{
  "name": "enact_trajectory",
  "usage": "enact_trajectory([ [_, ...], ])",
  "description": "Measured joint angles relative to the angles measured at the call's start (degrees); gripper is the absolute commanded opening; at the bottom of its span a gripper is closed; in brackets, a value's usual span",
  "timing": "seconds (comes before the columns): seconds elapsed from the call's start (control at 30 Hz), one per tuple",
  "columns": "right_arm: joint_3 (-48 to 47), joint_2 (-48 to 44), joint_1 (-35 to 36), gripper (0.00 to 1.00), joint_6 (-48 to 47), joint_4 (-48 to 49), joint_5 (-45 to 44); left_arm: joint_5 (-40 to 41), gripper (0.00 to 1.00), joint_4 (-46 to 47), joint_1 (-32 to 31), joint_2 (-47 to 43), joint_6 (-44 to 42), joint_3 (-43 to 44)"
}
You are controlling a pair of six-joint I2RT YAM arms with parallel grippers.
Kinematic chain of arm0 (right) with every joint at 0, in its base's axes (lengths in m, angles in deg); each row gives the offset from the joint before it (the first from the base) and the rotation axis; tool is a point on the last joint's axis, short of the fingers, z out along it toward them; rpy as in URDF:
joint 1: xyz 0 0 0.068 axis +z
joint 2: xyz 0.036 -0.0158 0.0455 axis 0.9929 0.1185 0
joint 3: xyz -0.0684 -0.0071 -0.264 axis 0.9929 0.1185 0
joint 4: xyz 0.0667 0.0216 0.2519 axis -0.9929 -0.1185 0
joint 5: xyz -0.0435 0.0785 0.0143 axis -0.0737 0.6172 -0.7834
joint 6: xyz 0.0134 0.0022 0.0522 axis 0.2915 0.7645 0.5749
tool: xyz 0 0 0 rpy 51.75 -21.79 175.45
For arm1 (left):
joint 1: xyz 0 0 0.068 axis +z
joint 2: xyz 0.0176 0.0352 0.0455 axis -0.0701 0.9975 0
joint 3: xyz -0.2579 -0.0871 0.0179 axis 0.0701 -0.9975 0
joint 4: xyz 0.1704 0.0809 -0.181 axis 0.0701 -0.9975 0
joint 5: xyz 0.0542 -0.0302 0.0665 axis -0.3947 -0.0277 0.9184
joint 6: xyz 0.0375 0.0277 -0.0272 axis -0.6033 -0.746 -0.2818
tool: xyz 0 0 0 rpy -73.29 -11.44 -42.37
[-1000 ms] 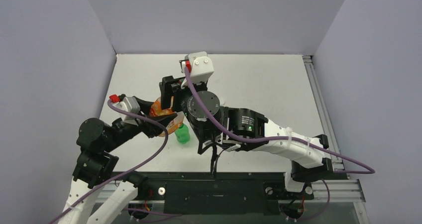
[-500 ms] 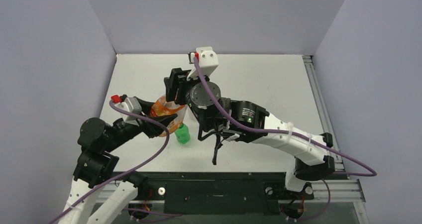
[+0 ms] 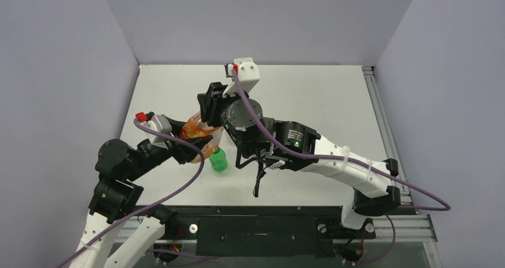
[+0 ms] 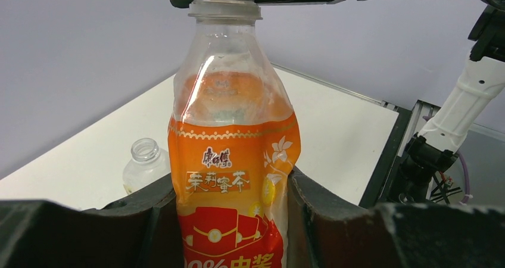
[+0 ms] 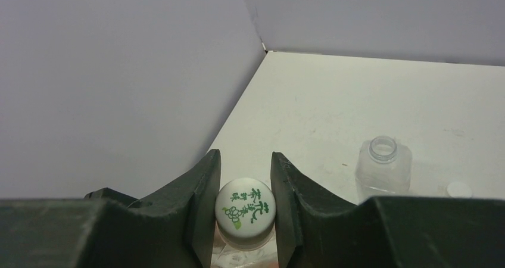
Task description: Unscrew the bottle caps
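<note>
Jaws of the right gripper are pinched tight on the white cap with green print, low and centre in the right wrist view, atop the orange bottle. The left gripper is clamped around that bottle's labelled body at the bottom of the left wrist view. The clear bottle stands uncapped at lower right of the right wrist view, a loose white cap near it on the table, while the green bottle stands capped just left of centre in the top view.
</note>
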Motion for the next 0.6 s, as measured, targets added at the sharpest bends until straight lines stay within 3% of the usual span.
enact_trajectory([
  [0.23,9.9,-6.2,-0.9,0.0,-2.5,5.4,5.2,-3.2,0.0,0.2,-0.1,-0.3,3.2,-0.7],
  [0.43,27.8,-18.8,-4.9,0.0,-4.2,16.9,24.5,-10.5,0.0,1.8,-0.7,-0.1,10.7,-1.0],
  [0.6,34.1,-26.0,-7.9,0.0,-6.4,20.8,36.7,-14.4,0.0,5.1,-0.2,1.1,17.8,-0.4],
])
